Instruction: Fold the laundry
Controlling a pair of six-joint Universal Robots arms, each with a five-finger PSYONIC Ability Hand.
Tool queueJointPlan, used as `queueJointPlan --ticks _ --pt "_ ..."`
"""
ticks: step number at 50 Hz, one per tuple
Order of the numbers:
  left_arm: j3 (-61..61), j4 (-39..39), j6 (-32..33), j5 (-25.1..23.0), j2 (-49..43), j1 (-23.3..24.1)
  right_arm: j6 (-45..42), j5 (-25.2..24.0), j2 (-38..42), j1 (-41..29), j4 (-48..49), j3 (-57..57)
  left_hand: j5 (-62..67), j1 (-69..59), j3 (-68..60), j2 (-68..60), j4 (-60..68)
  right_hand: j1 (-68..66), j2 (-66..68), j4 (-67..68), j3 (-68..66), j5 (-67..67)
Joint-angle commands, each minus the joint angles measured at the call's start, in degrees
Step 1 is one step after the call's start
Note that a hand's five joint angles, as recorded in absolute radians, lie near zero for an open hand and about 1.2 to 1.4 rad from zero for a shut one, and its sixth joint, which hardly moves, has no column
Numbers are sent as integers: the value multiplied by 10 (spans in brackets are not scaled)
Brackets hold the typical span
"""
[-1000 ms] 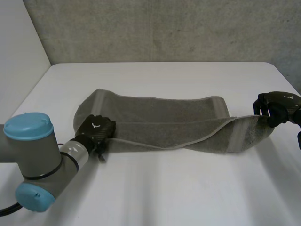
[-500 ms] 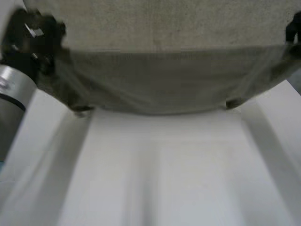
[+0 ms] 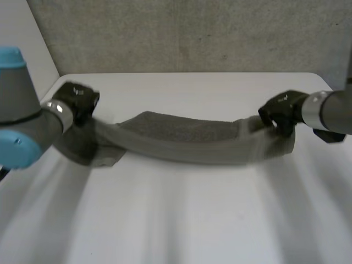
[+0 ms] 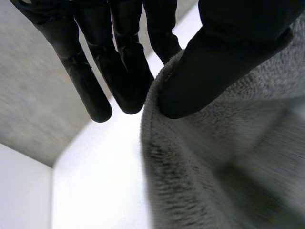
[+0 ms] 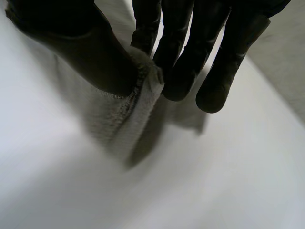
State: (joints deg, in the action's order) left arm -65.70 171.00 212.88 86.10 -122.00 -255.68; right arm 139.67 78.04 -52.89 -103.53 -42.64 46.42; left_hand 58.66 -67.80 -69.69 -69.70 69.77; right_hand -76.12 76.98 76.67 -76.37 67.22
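A grey towel hangs stretched between my two hands above the white table, sagging in the middle, its lower part touching the table. My left hand holds the towel's left end, and in the left wrist view the thumb pinches the towel edge against the fingers. My right hand holds the right end. The right wrist view has its thumb and fingers pinching the hemmed towel edge.
A grey wall runs behind the table's far edge. A white wall stands at the left.
Both hands have lifted the towel off the table, swung it up and brought it back down toward the far side. The left hand closed on its end.
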Motion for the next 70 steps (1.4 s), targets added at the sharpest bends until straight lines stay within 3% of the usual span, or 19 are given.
queueJointPlan --ticks 1,2,3,5,6,7,9,10,14,17,23,26,31,36,43,53,61,63,70 --pt "320 55 -10 2 -106 8 2 100 117 -19 106 -279 113 -122 -103 -103 102 -39 30 33 -36 28" --pt "320 56 -10 2 -106 8 3 124 138 -27 156 -367 113 -122 -103 -103 102 -39 30 33 -36 28" --pt "380 95 -18 2 -116 11 3 124 139 -27 157 -368 113 -122 -103 -103 102 -39 30 33 -36 28" --pt "425 142 -36 5 -118 13 9 151 154 -51 276 -497 113 -122 -103 -103 102 -39 30 33 -36 28" --pt "451 192 -67 10 -115 14 9 151 155 -51 277 -498 113 -122 -103 -103 102 -39 30 33 -36 28" --pt "451 193 -67 10 -115 14 11 156 148 -56 326 -524 113 -122 -103 -103 102 -39 30 33 -36 28" --pt "455 258 -160 16 -89 13 14 157 134 -59 358 -525 113 -122 -103 -103 102 -39 30 33 -36 28" --pt "455 259 -160 16 -89 13 18 155 114 -59 362 -513 113 -122 -103 -103 102 -39 30 33 -36 28" --pt "381 226 -252 13 -52 11 26 149 77 -59 336 -447 113 -122 -103 -103 102 -39 30 33 -36 28" --pt "304 195 -265 10 -38 5 25 128 52 -58 291 -344 113 -122 -103 -103 102 -39 30 33 -36 28" --pt "159 179 -263 -8 -19 0 27 69 15 -54 212 -153 113 -122 -103 -103 102 -39 30 33 -36 28" --pt "60 187 -259 -39 -9 -3 28 42 -1 -49 197 -68 113 -122 -103 -103 102 -39 30 33 -36 28" --pt "-51 204 -200 -73 -8 -7 26 16 -10 -47 194 40 113 -122 -103 -103 102 -39 30 33 -36 28" --pt "-166 210 -73 -72 -4 -7 28 18 -10 -46 189 127 113 -122 -103 -103 102 -39 30 33 -36 28" --pt "-239 201 -39 -73 54 -14 40 12 -64 -38 161 241 113 -122 -103 -103 102 -39 30 33 -36 28" --pt "-348 184 -34 -79 206 -39 41 2 -191 19 138 328 113 -122 -103 -103 102 -39 30 33 -36 28" --pt "-419 110 -33 -87 355 -68 -10 -28 -309 96 48 350 113 -122 -103 -103 102 -39 30 33 -36 28" --pt "-437 82 -33 -111 399 -69 -32 -32 -325 116 40 351 113 -122 -103 -103 102 -39 30 33 -36 28" --pt "-459 76 -28 -152 416 -64 -93 -35 -338 166 34 352 113 -122 -103 -103 102 -39 30 33 -36 28"
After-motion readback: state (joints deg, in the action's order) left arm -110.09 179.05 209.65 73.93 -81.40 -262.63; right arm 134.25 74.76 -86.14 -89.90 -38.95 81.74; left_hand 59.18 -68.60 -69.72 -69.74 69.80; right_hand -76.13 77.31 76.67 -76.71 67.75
